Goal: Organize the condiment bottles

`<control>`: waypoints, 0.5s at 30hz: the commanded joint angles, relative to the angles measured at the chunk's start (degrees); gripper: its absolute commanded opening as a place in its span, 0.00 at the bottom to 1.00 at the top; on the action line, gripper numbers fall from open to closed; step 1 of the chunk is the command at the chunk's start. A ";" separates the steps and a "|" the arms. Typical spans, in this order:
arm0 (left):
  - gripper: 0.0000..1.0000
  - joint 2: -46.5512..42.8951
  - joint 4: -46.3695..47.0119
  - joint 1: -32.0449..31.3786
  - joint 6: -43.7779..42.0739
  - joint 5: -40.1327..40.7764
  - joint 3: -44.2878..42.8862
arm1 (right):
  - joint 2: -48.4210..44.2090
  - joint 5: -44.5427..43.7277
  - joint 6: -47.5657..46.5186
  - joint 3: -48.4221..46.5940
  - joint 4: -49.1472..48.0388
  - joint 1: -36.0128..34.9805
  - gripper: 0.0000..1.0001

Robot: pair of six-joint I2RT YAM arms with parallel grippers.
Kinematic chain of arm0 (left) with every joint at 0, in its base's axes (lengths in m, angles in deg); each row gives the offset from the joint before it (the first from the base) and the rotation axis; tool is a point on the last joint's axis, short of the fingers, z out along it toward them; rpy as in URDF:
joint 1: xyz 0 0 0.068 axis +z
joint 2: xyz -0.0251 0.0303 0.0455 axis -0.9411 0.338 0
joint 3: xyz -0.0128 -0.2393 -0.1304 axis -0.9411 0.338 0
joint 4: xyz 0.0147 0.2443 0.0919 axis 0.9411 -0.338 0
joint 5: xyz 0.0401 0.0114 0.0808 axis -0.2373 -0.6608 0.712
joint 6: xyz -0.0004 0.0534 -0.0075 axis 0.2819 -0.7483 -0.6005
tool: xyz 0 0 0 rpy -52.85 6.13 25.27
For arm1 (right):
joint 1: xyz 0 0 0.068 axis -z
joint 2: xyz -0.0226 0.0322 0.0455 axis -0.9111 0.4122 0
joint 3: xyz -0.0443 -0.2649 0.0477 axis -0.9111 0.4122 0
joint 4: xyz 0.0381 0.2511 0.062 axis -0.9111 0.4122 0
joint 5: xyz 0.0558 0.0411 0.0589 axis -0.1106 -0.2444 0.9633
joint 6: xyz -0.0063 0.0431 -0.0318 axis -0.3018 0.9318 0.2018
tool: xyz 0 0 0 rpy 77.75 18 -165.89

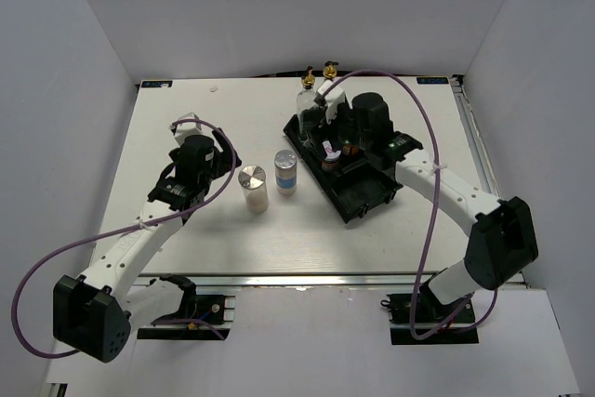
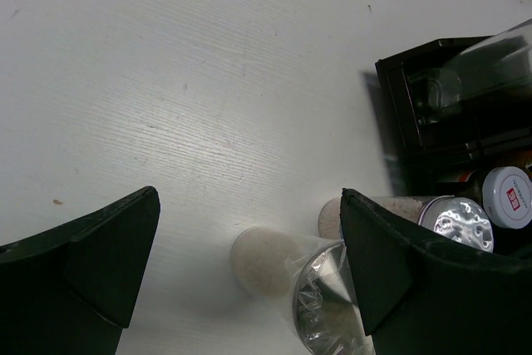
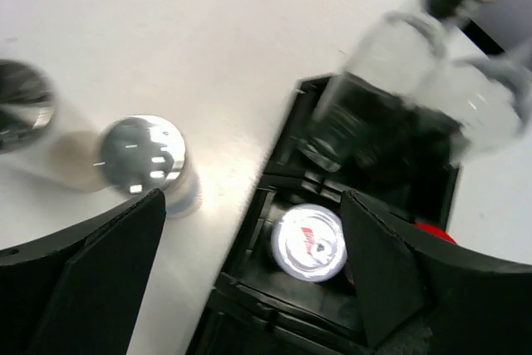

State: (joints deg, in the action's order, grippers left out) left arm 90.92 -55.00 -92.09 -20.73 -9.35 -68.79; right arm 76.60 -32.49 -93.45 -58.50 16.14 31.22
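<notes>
Plain shaker: a silver-capped shaker [image 1: 253,188] stands loose on the bench [image 1: 186,248], just left of centre in the top view, not yet put away.
Blue shaker: the blue-labelled shaker [image 1: 286,172] stands just beside it on the right, also outside the tray.
Tray: the black tray [image 1: 372,202] lies slantwise right of centre, and its near compartment looks empty.
Middle compartment: a silver-capped jar [image 3: 309,241] sits here with the red-lidded jar [image 3: 432,232] close on its right.
Far compartment: one glass bottle [image 3: 378,81] with a gold spout stands inside. The second glass bottle [image 1: 329,76] is right next to it, but blur hides whether it stands inside the rim.
Progress: roughly two thirds done by my reckoning, with the two shakers on the bench left to place.
Left arm: reaches up the left side of the frame, its wrist turned toward the shakers.
Left hand [image 2: 249,197]: released, fingers wide apart, nothing between them, the two shakers low in its view.
Right arm: bends in from the lower right over the tray.
Right hand [image 3: 251,197]: released, fingers spread wide above the tray's left rim, grasping nothing.
</notes>
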 commanded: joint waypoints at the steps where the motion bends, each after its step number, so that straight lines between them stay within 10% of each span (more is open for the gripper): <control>1: 0.98 -1.64 -0.55 -0.13 0.37 -0.77 -1.64 | -2.62 11.73 -6.39 0.37 3.70 -2.12 0.89; 15: 0.98 -3.84 -1.16 -0.13 0.72 -1.74 0.11 | 7.56 6.82 -8.25 -7.36 8.54 -8.10 0.89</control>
State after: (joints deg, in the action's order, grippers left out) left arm 89.17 -55.42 -92.09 -20.27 -10.64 -68.76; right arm 83.26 -24.23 -101.95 -62.06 24.77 23.20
